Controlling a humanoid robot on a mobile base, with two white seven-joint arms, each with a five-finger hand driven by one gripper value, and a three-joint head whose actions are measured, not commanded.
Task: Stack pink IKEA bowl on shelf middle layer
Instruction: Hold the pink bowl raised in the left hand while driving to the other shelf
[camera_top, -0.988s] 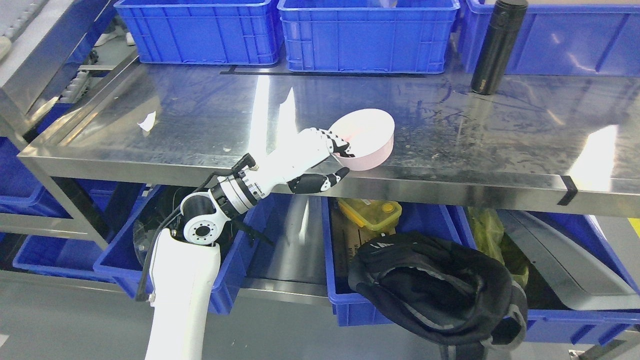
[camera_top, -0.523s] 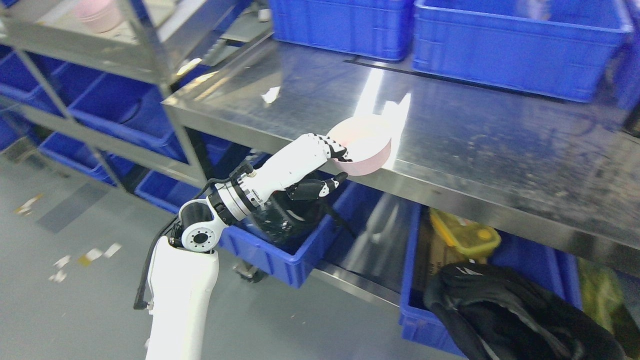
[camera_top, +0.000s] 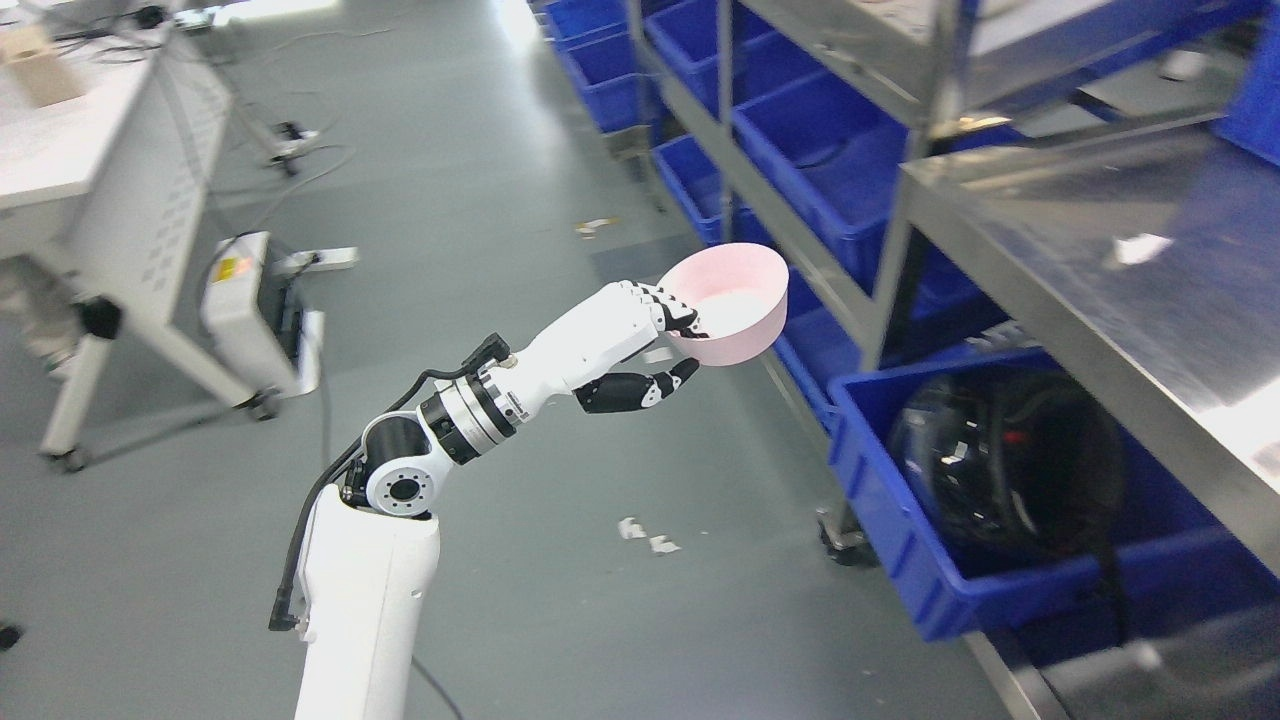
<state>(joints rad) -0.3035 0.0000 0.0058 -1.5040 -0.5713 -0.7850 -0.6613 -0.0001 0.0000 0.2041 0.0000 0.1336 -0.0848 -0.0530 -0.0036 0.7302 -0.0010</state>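
The white left hand (camera_top: 640, 335) pinches the near rim of the round pink plastic bowl (camera_top: 730, 303), fingers inside and thumb beneath, holding it upright in the air over bare grey floor (camera_top: 480, 200). To the right stands the steel shelf rack (camera_top: 790, 230) with blue plastic bins (camera_top: 960, 590), near the bowl but apart.

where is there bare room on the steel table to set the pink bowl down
The steel table at right is mostly bare: open surface from its near-left corner back to a white paper scrap, and forward of the scrap along the front edge. Below it is crowded: a blue bin filled by a black helmet. The left hand holds the pink bowl over the floor.
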